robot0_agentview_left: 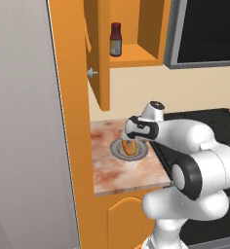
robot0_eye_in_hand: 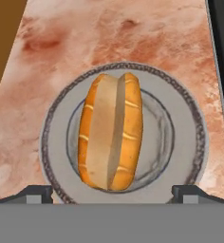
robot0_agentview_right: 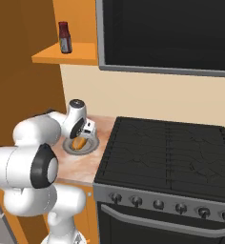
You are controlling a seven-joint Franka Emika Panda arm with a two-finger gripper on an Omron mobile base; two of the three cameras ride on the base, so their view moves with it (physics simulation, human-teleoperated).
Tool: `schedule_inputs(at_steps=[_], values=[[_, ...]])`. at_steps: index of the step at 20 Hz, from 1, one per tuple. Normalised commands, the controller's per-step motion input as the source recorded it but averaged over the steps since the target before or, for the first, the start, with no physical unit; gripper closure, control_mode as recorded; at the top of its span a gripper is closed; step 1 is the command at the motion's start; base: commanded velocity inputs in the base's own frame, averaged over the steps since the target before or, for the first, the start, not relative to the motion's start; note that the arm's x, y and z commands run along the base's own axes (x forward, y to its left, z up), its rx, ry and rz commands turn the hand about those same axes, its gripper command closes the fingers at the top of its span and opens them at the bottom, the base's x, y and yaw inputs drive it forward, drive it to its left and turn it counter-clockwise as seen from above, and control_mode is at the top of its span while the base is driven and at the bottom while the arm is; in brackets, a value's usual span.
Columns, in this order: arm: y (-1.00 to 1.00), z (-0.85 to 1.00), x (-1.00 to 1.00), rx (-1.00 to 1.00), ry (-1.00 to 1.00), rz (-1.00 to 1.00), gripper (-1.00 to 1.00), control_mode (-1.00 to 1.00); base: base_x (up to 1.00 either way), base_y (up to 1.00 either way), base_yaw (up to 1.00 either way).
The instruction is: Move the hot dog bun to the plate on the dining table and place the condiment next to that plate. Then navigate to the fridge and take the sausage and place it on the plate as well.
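Bun [robot0_eye_in_hand: 111,131] is the first thing the task wants moved, and it lies on the small grey dish [robot0_eye_in_hand: 182,142], its split face turned up and its long axis running from twelve to six o'clock in the hand view. The dish sits on the marbled worktop [robot0_agentview_left: 107,170], just to the nine o'clock side of the black stove [robot0_agentview_right: 171,147] in the right base view, which leaves room for the arm to come down from above. The gripper [robot0_eye_in_hand: 112,192] hangs directly over the bun with its jaws spread wide; one fingertip [robot0_eye_in_hand: 35,193] shows at about seven o'clock of the dish and the other at about five o'clock, so they stand either side of the bun's width without touching it. That line-up looks chosen so the jaws can close across the narrow dimension, where a soft bun is easiest to pinch. Nothing is held yet. In the left base view the condiment [robot0_agentview_left: 116,40] stands upright on an orange shelf [robot0_agentview_left: 131,54] at roughly twelve o'clock from the dish, well above the worktop, beside an open cabinet door [robot0_agentview_left: 98,53]. Judging from this, the task is at its very start: the likely next move is a short descent and a gentle close, taking care not to crush the bun or drag the dish.
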Motion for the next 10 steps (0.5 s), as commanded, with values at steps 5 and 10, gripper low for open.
schedule_inputs(at_steps=[5, 10], values=[[0.11, -0.22, 0.01, 0.00, 0.00, -0.03, -1.00, -1.00, 0.00, 0.00, 0.00], [0.02, -0.17, 0.13, 0.00, 0.00, -0.06, -1.00, -1.00, 0.00, 0.00, 0.00]])
